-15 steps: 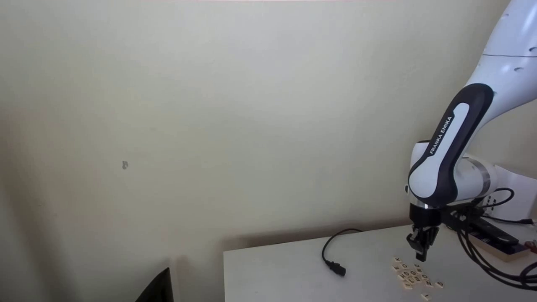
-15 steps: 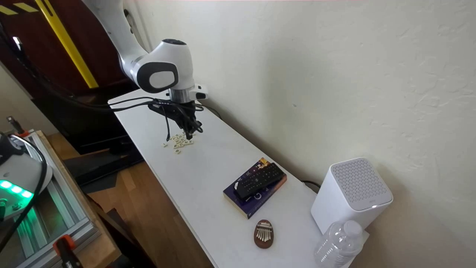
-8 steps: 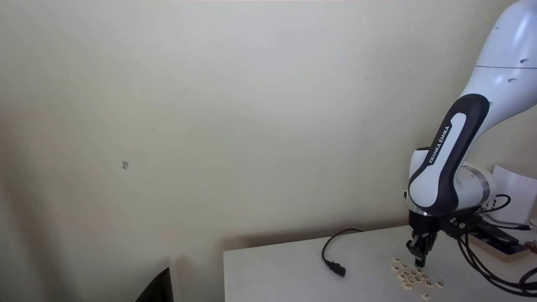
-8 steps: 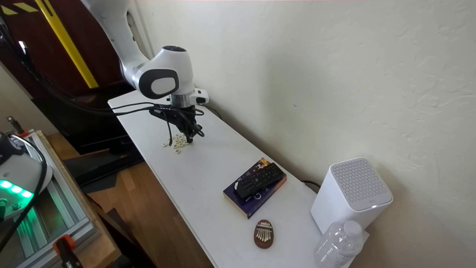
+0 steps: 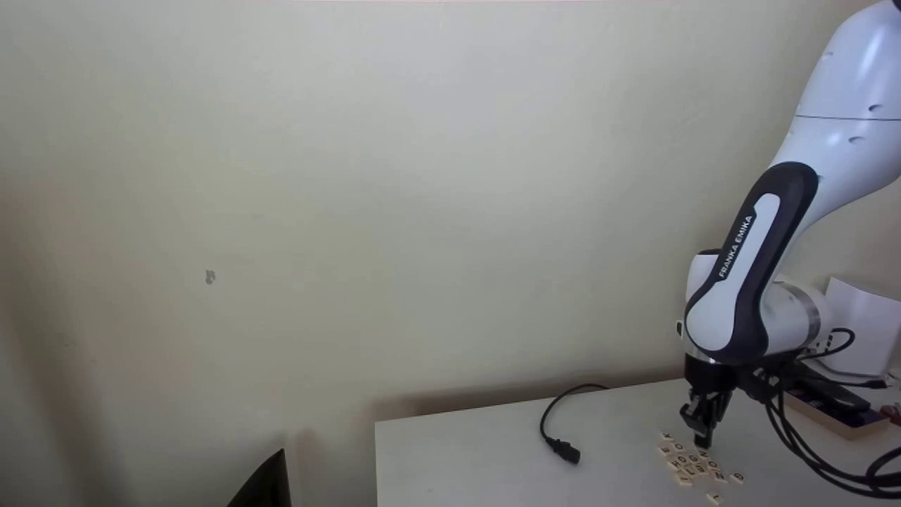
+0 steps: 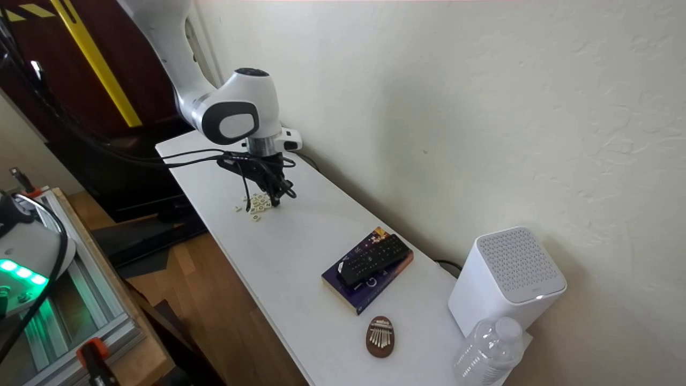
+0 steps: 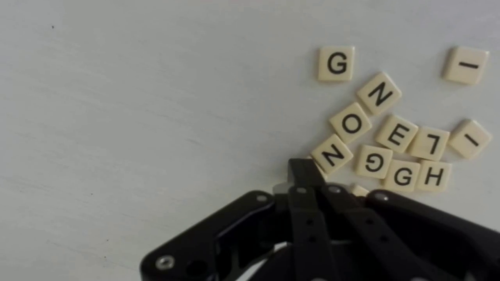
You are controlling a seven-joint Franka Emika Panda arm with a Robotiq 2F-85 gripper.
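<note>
Many letter tiles point(image 7: 397, 134) lie on the white table point(image 7: 156, 117). My gripper point(image 7: 306, 171) hangs low beside an N tile point(image 7: 332, 154), fingers together, covering part of another tile point(image 7: 322, 172); contact unclear.

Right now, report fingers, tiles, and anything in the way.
Fingers shut, low beside letter tiles. Tiles mostly clustered on white table; wrist view shows one partly hidden behind the fingers. Dangling cable overlaps tiles in an exterior view.
</note>
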